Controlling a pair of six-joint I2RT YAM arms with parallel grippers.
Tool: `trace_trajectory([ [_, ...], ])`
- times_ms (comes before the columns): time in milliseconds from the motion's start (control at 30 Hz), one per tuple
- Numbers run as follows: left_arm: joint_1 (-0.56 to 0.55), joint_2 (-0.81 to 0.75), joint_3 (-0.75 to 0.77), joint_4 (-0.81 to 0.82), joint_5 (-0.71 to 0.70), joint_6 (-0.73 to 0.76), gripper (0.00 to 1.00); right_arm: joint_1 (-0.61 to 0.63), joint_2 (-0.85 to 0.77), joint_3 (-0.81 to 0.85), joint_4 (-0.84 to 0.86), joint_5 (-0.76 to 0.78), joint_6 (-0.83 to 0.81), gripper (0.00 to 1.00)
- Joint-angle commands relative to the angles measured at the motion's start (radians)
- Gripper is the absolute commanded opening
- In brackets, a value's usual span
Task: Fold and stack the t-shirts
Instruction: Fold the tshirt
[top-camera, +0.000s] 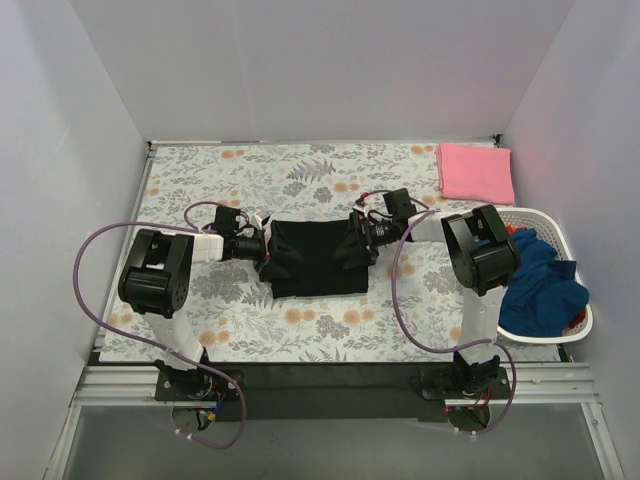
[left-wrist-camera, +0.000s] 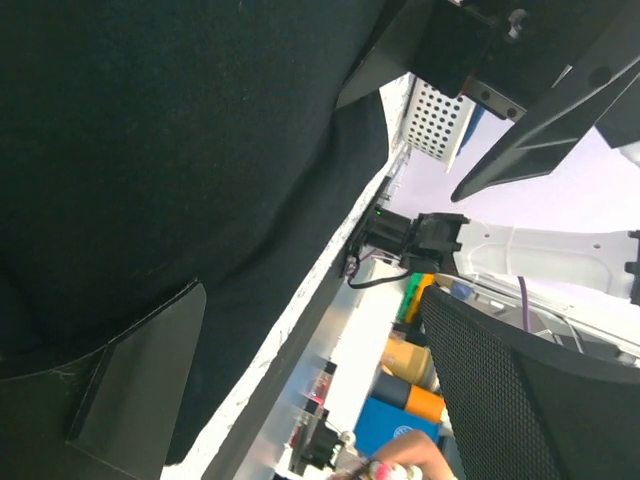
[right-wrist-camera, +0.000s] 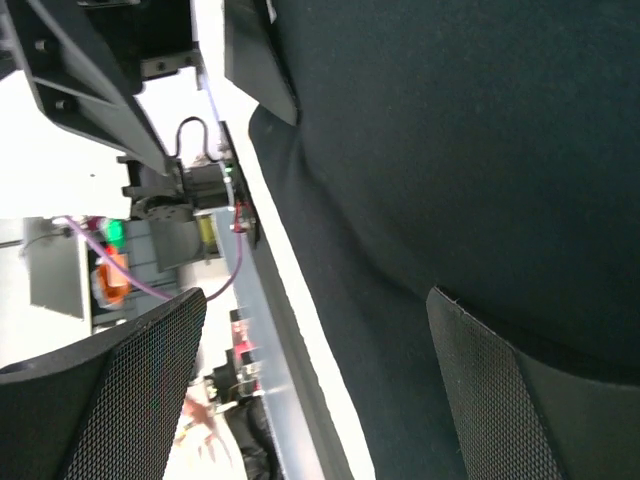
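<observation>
White basket (top-camera: 548, 217) holds blue shirt (top-camera: 540, 285) and red shirt (top-camera: 513, 231); left hand (top-camera: 272, 258) and right hand (top-camera: 350, 248) splay released at black shirt (top-camera: 315, 258).

black t-shirt (top-camera: 315, 258) — matt cloth, basket (top-camera: 556, 222) — white plastic

A floral-patterned table covering (top-camera: 300, 170), grey leaves and orange blooms on white, lies flat. A white slotted plastic basket (top-camera: 553, 228) stands at its right edge.

Red shirt (top-camera: 513, 231) (in basket (top-camera: 553, 222)) mostly hidden.
</observation>
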Motion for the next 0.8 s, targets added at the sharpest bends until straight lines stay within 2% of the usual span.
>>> trace_trajectory([
  [0,0.012,-0.099,-0.001,-0.040,0.009,0.065,0.90,-0.019,-0.051,0.018,-0.110,0.135,-0.136,0.98],
  [100,0.000,-0.235,-0.019,-0.045,0.060,0.029,0.90,0.001,-0.175,-0.034,-0.098,0.100,-0.081,0.98],
  [233,-0.065,-0.351,-0.079,-0.045,0.057,-0.006,0.91,0.071,-0.316,-0.141,0.111,0.040,0.109,0.98],
  [300,-0.100,-0.357,-0.111,0.002,0.045,-0.032,0.91,0.117,-0.324,-0.163,0.147,0.040,0.165,0.98],
  [400,-0.120,-0.331,-0.173,0.102,0.033,-0.098,0.91,0.168,-0.282,-0.175,0.178,0.051,0.171,0.98],
  [500,-0.128,-0.268,-0.206,0.145,-0.016,-0.078,0.91,0.179,-0.206,-0.232,0.252,0.054,0.213,0.98],
  [667,-0.109,-0.122,-0.225,0.136,-0.105,-0.006,0.92,0.136,-0.074,-0.290,0.250,0.097,0.162,0.98],
  [767,-0.079,-0.085,-0.226,0.112,-0.098,-0.006,0.92,0.087,-0.053,-0.307,0.246,0.111,0.136,0.98],
])
